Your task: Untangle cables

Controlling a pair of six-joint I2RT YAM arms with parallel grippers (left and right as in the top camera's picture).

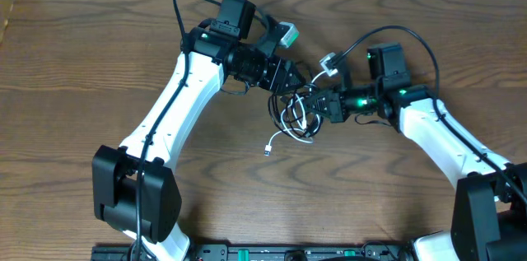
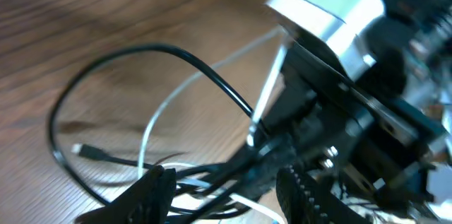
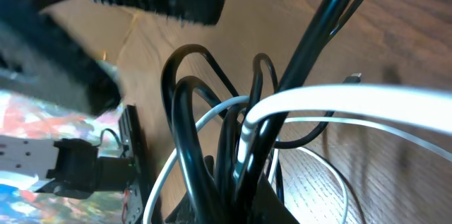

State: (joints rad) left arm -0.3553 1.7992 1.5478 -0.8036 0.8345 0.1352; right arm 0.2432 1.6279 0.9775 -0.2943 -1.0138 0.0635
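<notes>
The tangle of thin black cables point(image 1: 290, 106) and a white cable point(image 1: 286, 133) lies at the table's middle, between both grippers. The white cable's plug end point(image 1: 268, 151) trails toward the front. My right gripper point(image 1: 317, 106) is shut on a bunch of black cables point(image 3: 185, 111) and white cable point(image 3: 339, 100), which are pinched between its fingers point(image 3: 240, 206). My left gripper point(image 1: 290, 78) is open; its fingers point(image 2: 226, 199) straddle several strands. A black loop point(image 2: 176, 54), the white cable point(image 2: 152, 121) and a small plug point(image 2: 88, 151) lie beyond them.
The right gripper's body with its silver camera point(image 2: 325, 12) fills the right of the left wrist view, very close to my left fingers. Thicker black arm wires point(image 1: 387, 34) arch over the right wrist. The wooden table point(image 1: 82, 63) extends to both sides.
</notes>
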